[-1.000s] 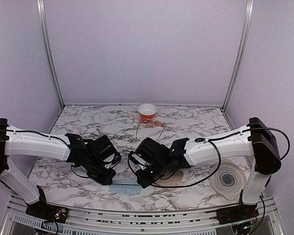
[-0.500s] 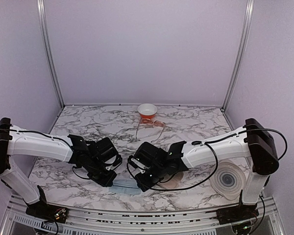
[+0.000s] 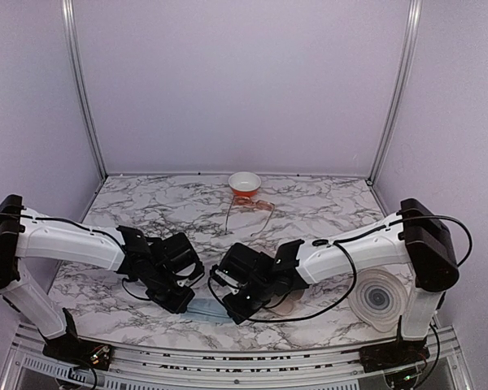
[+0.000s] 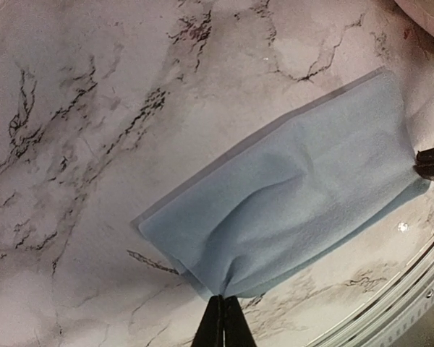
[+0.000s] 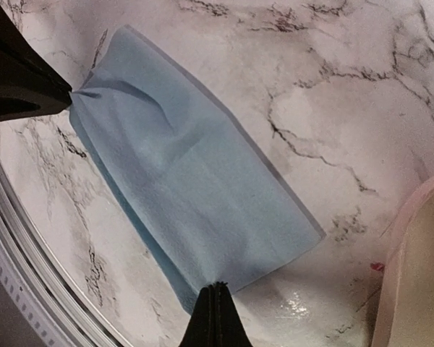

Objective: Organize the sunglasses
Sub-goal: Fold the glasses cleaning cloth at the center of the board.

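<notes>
Top external view: The sunglasses, a thin wire pair with orange-brown lenses, lie near the middle of the bench's far edge, just on the near side of an orange-and-white bowl. Both arms reach inward toward the middle of the near edge. The left end effector and right end effector meet at a light blue cloth. A pale ringed disc sits by the near right corner.

Left wrist view: The left end effector is closed, pinching the cloth's edge. The cloth lies flat on the marble bench.

Right wrist view: The right end effector is closed, pinching the opposite edge of the cloth. A pink case lies just beside it.
</notes>
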Robot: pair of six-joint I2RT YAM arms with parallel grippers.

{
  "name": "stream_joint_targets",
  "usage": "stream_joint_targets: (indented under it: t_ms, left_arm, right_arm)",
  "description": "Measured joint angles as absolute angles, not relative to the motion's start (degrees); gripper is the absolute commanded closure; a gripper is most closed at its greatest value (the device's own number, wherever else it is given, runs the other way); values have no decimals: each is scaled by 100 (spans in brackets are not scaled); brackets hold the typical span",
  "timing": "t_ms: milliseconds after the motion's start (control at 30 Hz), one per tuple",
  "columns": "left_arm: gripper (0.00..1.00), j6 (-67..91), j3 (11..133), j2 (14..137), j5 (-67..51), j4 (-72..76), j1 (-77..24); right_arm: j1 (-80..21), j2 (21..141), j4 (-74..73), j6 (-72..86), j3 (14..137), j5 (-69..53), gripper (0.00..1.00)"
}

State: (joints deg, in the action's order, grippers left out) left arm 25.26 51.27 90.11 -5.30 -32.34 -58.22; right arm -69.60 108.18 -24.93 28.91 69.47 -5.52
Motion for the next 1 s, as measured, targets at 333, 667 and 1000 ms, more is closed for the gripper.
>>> stream_joint_targets:
  t_ms: [333, 667, 1000]
  left_arm:
    - [100, 2526, 5179, 9085, -421, -3312, -5918]
    - [92, 2541, 5245, 9273, -283, -3354, -6007]
    - [74, 2576, 5264, 9242, 73, -3680, -6005]
  right_arm:
    - [-7019, 10914, -2491, 2893, 6947, -543, 100]
    - [-7039, 11026, -2493, 2893, 6949, -480, 100]
    - [-7081, 11039, -2580, 2891, 7002, -438, 96]
